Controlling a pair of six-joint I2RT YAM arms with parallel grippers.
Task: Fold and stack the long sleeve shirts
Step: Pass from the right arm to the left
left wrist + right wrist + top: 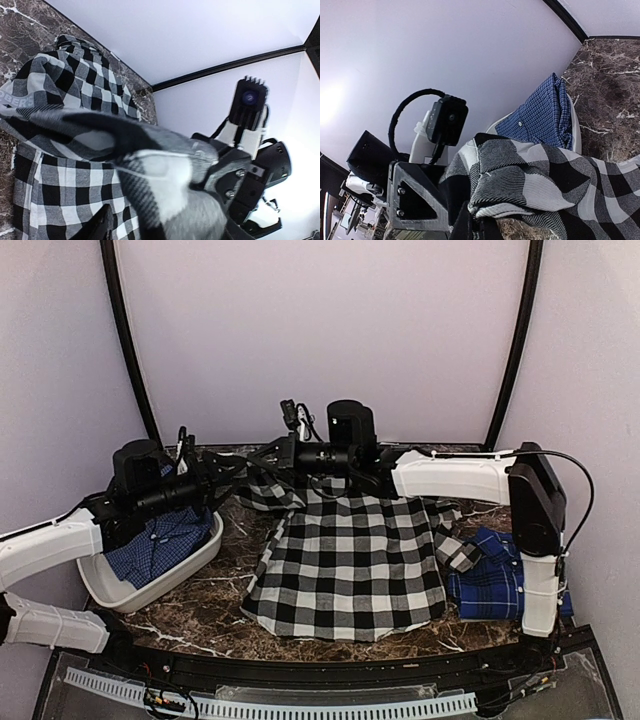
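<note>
The black-and-white checked shirt lies spread on the marble table, its far left part lifted. My left gripper and right gripper meet at that far left corner, the right one shut on the checked cloth, the left one still open and closing. In the left wrist view the checked shirt bunches over the jaws of the left gripper. In the right wrist view the right gripper pinches a fold of the checked shirt. A blue fine-check shirt with white buttons lies in a white basin. A dark blue plaid shirt lies crumpled at the right.
The white basin stands at the left table edge, and it also shows in the right wrist view. White walls close the back and sides. The right arm's upright link stands beside the plaid shirt. A black rail runs along the front.
</note>
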